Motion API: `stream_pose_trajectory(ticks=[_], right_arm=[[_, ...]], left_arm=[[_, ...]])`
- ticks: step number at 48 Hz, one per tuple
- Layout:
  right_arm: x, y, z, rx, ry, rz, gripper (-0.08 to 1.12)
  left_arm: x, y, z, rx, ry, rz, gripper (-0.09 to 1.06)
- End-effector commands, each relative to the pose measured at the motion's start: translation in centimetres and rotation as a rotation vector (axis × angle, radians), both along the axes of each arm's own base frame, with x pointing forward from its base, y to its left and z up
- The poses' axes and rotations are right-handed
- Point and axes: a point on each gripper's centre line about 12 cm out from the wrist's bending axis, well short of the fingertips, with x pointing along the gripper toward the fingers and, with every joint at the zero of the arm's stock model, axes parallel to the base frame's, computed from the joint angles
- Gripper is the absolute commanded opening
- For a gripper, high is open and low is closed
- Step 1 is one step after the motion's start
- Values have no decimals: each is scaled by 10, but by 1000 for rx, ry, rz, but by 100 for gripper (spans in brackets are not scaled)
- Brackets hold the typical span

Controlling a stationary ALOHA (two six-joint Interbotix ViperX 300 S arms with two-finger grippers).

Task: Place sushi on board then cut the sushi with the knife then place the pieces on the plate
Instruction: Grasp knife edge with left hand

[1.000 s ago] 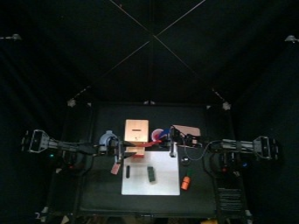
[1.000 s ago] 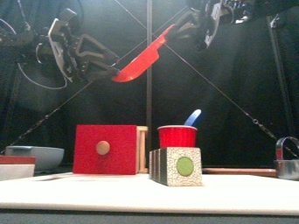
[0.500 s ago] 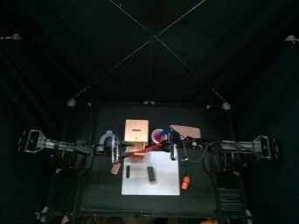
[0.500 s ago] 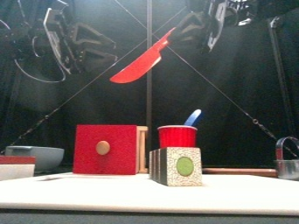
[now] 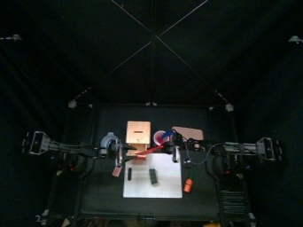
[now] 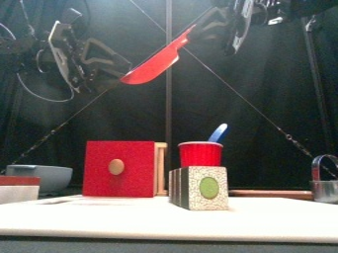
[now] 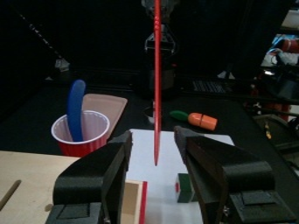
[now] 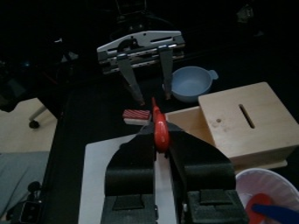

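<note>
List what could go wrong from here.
1. The right end effector grips the long red toy knife by one end, raised high. A slip could drop it near the dark green toy sushi roll.
2. The blade points between the open jaws of the left end effector. A mistimed closing might knock the knife askew.
3. The red plastic cup stands behind the roll, so a long blade coming down could clip it.

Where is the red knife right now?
Front view: the red knife is in the air, held by the right gripper, high above the sushi roll on the white board.
</note>
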Motion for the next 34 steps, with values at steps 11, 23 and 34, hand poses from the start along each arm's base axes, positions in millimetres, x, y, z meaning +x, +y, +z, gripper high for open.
stream_pose_trajectory(ticks=[11,23,34], right_arm=[[1,2,17,-10,-70,-7,34],[1,2,13,-6,-61,-7,34],[3,2,11,-5,-57,-9,34]], left_arm=[[9,-2,3,3,-8,-13,80],[10,-2,6,2,-19,-10,78],[10,-2,7,4,-20,-13,77]])
